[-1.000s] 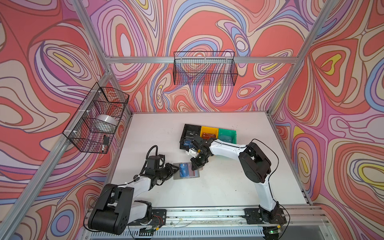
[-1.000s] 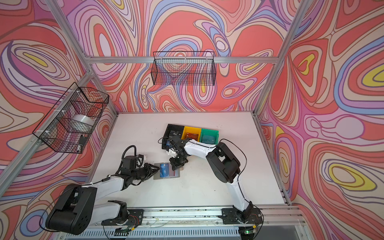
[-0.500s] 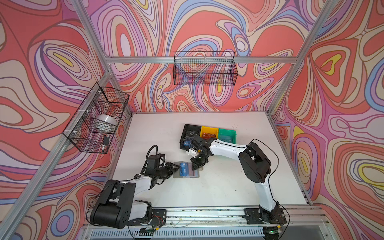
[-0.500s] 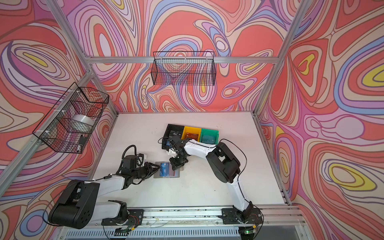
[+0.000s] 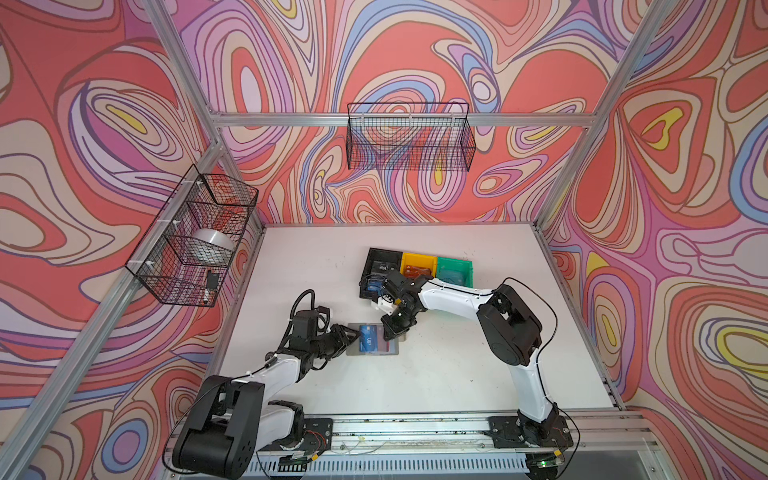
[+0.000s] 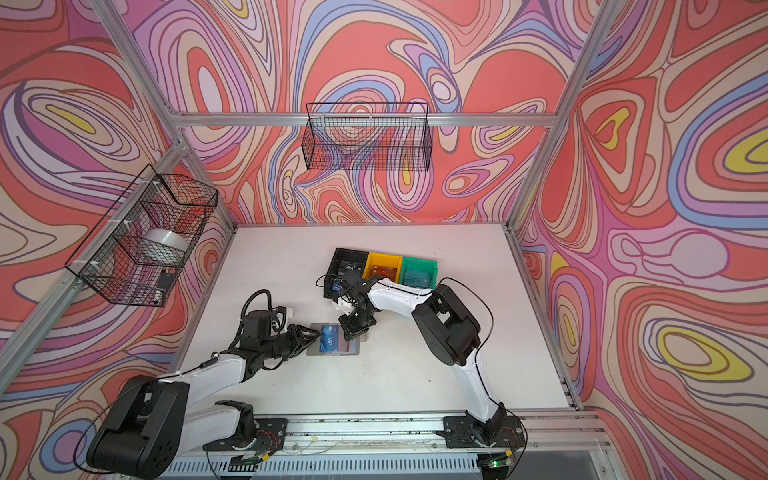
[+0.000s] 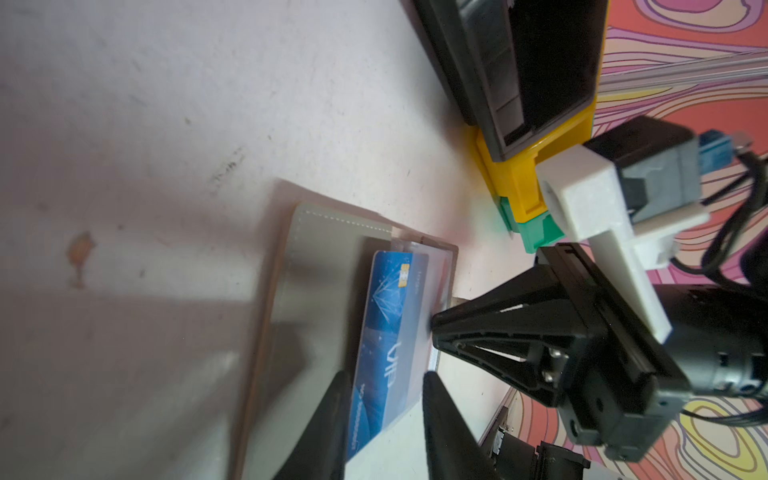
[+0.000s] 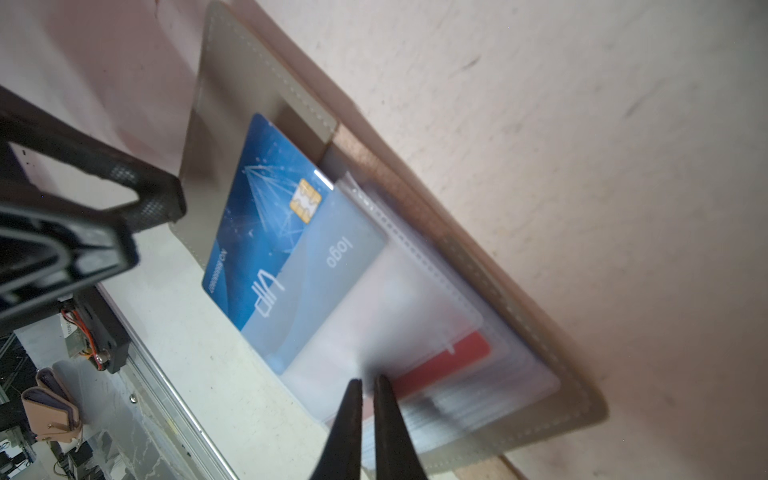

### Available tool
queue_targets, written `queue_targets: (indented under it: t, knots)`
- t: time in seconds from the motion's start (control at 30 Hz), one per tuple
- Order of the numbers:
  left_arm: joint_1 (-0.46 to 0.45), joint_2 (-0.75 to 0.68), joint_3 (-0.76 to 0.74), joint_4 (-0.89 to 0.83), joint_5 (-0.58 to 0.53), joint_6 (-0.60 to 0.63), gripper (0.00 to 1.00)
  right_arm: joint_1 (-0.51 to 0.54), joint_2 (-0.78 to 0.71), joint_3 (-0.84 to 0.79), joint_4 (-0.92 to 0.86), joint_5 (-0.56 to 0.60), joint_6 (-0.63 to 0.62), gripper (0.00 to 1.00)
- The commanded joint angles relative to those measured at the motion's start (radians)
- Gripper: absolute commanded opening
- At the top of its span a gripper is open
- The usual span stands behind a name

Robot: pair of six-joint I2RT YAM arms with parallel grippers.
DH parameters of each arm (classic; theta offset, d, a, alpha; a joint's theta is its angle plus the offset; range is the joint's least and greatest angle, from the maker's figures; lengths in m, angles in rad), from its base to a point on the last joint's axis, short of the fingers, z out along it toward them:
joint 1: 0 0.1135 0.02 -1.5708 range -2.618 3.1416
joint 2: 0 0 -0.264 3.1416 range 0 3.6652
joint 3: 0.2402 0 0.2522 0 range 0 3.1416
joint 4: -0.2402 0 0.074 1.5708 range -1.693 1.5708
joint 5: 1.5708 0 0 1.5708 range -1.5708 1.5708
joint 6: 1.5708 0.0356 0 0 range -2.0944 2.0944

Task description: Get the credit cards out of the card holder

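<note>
Two grippers meet at an open card holder (image 5: 353, 351) toward the tabletop's (image 5: 436, 386) front edge.
Left gripper (image 7: 384, 376), jaws spread, sits at the blue card (image 8: 266, 220), half out of its clear sleeve (image 8: 415, 291); right gripper (image 8: 368, 384), jaws almost pressed together, touches the sleeve.

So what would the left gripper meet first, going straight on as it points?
Probably the blue card, half out of the card holder, just ahead of the open left gripper; height above it is unclear.

The card holder (image 8: 257, 75) is grey, with a blue card (image 8: 266, 232), a red card (image 8: 449, 365); bins (image 5: 417, 257) are black, yellow, green.
</note>
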Motion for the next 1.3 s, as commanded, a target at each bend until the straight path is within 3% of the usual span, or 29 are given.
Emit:
queue_targets:
  t: [0.0,0.8,1.27]
  knots:
    - [-0.003,-0.022,0.030,-0.098,-0.021,0.038,0.35,0.001,0.054,0.003,-0.018,0.053,-0.012,0.12]
    - [-0.004,0.242,0.011,0.190,0.089,-0.005,0.38,0.001,0.058,-0.001,-0.020,0.054,-0.020,0.12]
    - [-0.016,0.270,-0.006,0.258,0.106,-0.030,0.32,0.000,0.063,-0.002,-0.019,0.054,-0.020,0.12]
